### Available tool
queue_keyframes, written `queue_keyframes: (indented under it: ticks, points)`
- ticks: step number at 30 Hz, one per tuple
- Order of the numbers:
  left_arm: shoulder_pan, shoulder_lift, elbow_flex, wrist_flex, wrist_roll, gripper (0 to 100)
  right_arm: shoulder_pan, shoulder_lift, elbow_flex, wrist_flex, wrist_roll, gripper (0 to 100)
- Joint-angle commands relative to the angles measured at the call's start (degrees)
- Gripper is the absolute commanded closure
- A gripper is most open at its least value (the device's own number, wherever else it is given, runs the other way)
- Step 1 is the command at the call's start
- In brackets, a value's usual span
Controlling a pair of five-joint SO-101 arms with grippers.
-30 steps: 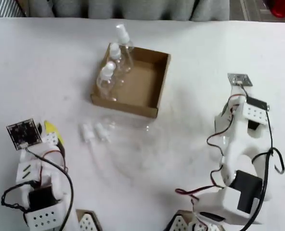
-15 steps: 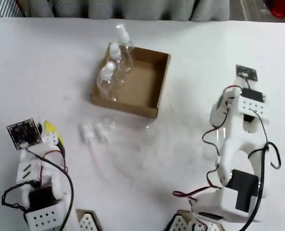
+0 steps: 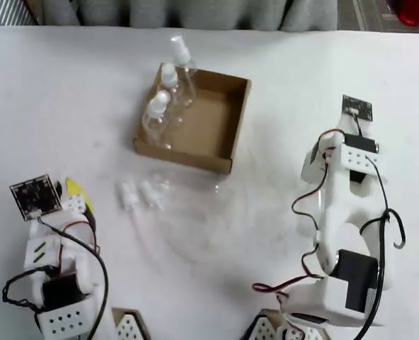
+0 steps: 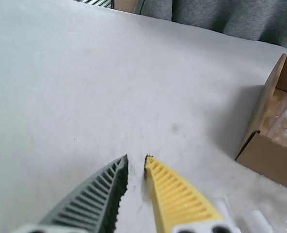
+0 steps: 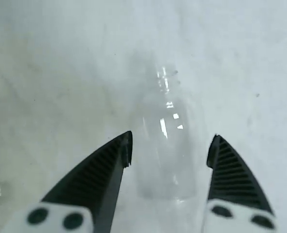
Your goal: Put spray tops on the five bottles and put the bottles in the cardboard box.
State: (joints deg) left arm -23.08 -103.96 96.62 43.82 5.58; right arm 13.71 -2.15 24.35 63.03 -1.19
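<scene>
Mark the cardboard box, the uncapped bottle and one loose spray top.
cardboard box (image 3: 185,157), high view, on its near wall.
uncapped bottle (image 5: 165,145), right wrist view, on the middle of its body.
spray top (image 3: 128,193), high view, on its middle.

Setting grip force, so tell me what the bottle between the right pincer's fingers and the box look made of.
Bottle: probably clear plastic with a glossy finish. The table shows through it and bright glints sit on its wall. Glass cannot be ruled out.
Box: brown cardboard, matte and uncoated by the look. Its walls are dull tan with no shine, and the left wrist view shows a folded flap at a corner.
</scene>
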Motion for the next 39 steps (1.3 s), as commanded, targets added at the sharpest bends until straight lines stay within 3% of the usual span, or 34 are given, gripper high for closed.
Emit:
queue_keyframes:
  ticks: [1,4,39]
  points:
    - [-0.3,-1.0,-1.8,-1.7,0.4,93,-0.6,-0.7,-0.7,-1.3,-0.4,76.6]
    - [-0.2,-1.0,-1.8,-1.7,0.4,93,-0.7,-0.3,-0.8,-2.9,-0.4,73.2]
    - [1.5,-1.0,-1.5,-1.7,0.4,93,-0.7,6.5,-0.4,-6.0,5.6,73.3]
